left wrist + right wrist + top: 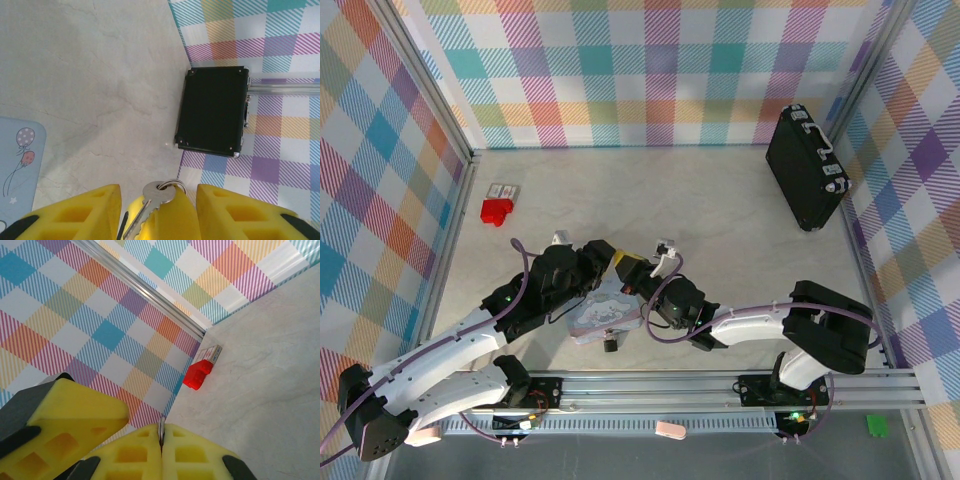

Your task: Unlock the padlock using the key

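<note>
The silvery key [152,200], with a split ring through its head, is pinched flat between the yellow pads of my right gripper [161,431], which is shut on it; its thin edge [161,429] shows between the pads. My left gripper [158,195] stands open around the key and the right fingertips, its fingers [80,212] apart on either side and not touching the key. Both grippers meet above the table's middle, left gripper [608,255] and right gripper [642,285]. The tiny dark padlock [611,345] lies on the table just in front of the pastel blue tin [603,316].
A black case [807,166] stands against the right wall, also seen as the black case [214,111]. A red block [496,210] with a small card [503,190] lies at the left wall, and shows as the red block [196,375]. Checkered walls enclose the table.
</note>
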Robot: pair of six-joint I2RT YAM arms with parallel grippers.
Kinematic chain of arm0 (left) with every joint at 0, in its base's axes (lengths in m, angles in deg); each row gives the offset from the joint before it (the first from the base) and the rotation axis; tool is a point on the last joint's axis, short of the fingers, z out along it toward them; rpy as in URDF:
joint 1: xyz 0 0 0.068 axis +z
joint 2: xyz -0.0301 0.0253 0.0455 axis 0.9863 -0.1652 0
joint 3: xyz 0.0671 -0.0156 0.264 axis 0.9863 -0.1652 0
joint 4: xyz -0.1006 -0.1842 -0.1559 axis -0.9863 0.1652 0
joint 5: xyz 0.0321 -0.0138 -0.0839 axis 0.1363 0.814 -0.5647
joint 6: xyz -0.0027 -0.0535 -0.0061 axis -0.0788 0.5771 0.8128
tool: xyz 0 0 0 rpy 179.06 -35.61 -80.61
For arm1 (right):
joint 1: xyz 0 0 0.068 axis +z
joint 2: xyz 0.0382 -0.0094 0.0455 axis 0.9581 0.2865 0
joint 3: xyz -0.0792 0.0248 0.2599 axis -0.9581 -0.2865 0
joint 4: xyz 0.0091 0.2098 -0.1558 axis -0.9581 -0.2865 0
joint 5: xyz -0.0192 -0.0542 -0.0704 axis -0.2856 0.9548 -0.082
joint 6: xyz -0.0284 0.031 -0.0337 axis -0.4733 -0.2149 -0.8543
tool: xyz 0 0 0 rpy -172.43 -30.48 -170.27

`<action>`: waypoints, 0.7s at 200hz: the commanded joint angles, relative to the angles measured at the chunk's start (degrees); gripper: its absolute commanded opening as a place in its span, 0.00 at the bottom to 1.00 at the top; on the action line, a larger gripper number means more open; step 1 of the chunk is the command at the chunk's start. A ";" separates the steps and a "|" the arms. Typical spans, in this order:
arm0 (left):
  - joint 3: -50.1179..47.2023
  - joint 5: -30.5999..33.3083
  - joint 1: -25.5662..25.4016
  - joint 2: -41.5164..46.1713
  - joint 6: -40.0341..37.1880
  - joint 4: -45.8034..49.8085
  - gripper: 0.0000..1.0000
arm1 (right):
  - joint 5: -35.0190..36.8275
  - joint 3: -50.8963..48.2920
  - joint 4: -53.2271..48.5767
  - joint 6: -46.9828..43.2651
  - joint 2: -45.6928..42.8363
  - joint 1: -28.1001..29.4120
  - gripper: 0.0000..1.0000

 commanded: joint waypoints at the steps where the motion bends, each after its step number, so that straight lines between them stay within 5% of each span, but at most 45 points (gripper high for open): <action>1: 1.46 1.06 -0.75 1.18 -1.26 -1.45 0.41 | -1.33 1.22 3.63 -2.38 0.28 0.61 0.00; 140: 1.52 3.05 -0.81 2.49 -1.34 0.74 0.33 | -2.24 -2.26 5.81 -10.29 -1.58 2.30 0.00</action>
